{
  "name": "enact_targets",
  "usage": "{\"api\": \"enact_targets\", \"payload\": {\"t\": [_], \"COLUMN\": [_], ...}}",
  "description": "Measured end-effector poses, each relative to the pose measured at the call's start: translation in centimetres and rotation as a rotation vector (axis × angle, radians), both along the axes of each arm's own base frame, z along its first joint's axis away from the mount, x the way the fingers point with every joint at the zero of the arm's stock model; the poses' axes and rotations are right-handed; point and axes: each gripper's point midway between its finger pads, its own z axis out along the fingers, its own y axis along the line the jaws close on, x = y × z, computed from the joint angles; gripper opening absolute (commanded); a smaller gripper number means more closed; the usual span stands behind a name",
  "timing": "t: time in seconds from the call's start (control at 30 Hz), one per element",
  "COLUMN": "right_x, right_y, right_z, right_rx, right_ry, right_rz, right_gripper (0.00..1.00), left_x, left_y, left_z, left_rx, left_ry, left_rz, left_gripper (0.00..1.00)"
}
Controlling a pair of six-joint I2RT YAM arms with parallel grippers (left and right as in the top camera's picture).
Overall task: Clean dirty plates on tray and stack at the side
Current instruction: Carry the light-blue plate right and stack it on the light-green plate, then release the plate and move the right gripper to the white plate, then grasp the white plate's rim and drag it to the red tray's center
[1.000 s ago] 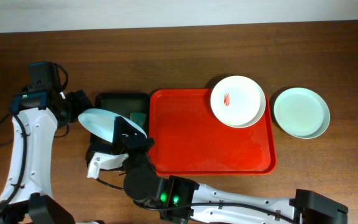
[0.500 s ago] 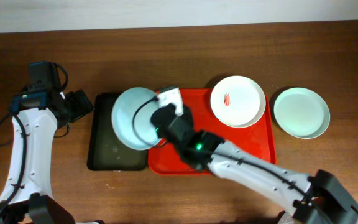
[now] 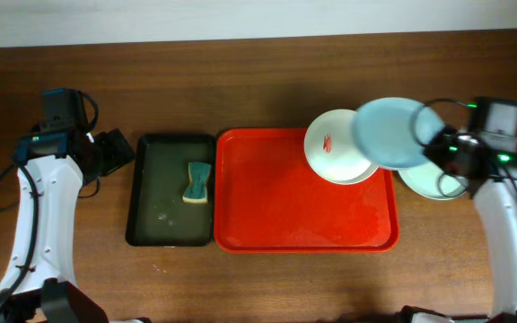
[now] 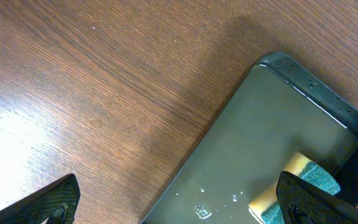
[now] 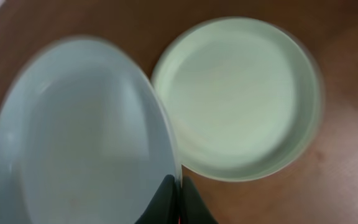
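pinching plate (image 5: 79, 137) rim, right jaws, apparently aloft

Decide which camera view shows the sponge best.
Overhead: the whole sponge lies unobstructed in the dark green tray. The left wrist view catches only part of it, cut off at the bottom edge. The right wrist view shows none of it.
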Motion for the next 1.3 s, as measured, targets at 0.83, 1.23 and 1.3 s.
{"api": "enact_targets", "payload": {"t": [0.83, 1.23, 1.3], "right_x": [3.1, 7.1, 7.0], "right_y": [2.8, 10.2, 10.2], "right_z": [-3.9, -4.7, -6.5], "right_rx": [0.055, 0.042, 0.055], "right_ry": [0.238, 0.372, 0.417], "right_rz": [0.341, 0.569, 0.569], "right_gripper": [0.44, 0.49, 0.49], "left_x": [0.0, 0.0, 0.0], "left_y": [0.0, 0.0, 0.0], "left_z": [0.0, 0.0, 0.0], "left_rx": [0.000, 0.000, 0.000], "left_ry": [0.000, 0.000, 0.000], "left_rz": [0.000, 0.000, 0.000], "left_gripper": [0.99, 0.99, 0.99]}}
